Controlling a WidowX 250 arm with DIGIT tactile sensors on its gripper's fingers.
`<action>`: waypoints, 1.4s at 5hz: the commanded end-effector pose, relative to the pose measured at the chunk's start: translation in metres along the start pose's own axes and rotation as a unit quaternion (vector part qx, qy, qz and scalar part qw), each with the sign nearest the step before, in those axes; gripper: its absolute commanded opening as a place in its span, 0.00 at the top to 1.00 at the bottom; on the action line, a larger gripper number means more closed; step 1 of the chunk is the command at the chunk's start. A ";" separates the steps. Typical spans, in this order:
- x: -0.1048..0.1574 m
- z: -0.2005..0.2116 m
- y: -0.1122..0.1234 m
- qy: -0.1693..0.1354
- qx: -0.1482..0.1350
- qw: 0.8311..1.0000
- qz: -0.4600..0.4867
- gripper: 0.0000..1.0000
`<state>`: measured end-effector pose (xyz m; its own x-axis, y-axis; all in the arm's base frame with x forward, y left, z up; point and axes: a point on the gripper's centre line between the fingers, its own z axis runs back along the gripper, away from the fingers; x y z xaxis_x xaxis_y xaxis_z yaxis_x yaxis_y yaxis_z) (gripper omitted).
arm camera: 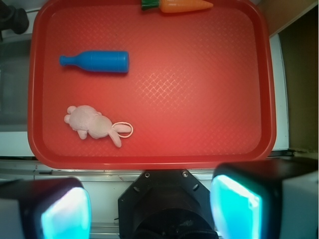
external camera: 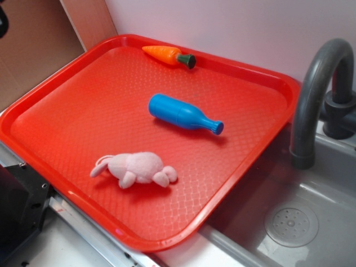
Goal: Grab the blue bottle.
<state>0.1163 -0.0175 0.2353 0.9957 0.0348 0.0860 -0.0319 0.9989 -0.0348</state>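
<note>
The blue bottle [external camera: 181, 113] lies on its side near the middle of the red tray [external camera: 67, 105], neck pointing toward the sink. From the wrist view the blue bottle [arm camera: 97, 61] sits in the upper left of the tray [arm camera: 199, 89], far from the jaws. My gripper [arm camera: 149, 209] hangs high above the tray's near edge, open, with nothing between its cyan pads [arm camera: 234, 206]. The gripper barely shows in the exterior view.
A pink plush bunny [external camera: 136, 168] lies near the tray's front, seen as bunny [arm camera: 92, 123] below the bottle. An orange toy carrot [external camera: 167, 55] rests by the back rim. A grey faucet [external camera: 314, 94] and sink basin [external camera: 292, 222] stand right of the tray.
</note>
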 end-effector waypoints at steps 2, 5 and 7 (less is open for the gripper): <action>0.018 -0.012 0.000 -0.021 -0.009 0.992 -0.125 0.00; 0.080 -0.049 -0.023 -0.047 0.010 0.874 -0.483 0.00; 0.126 -0.090 -0.054 -0.057 -0.039 0.772 -0.632 0.00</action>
<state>0.2490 -0.0630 0.1402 0.2289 -0.9598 0.1623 0.9715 0.2359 0.0248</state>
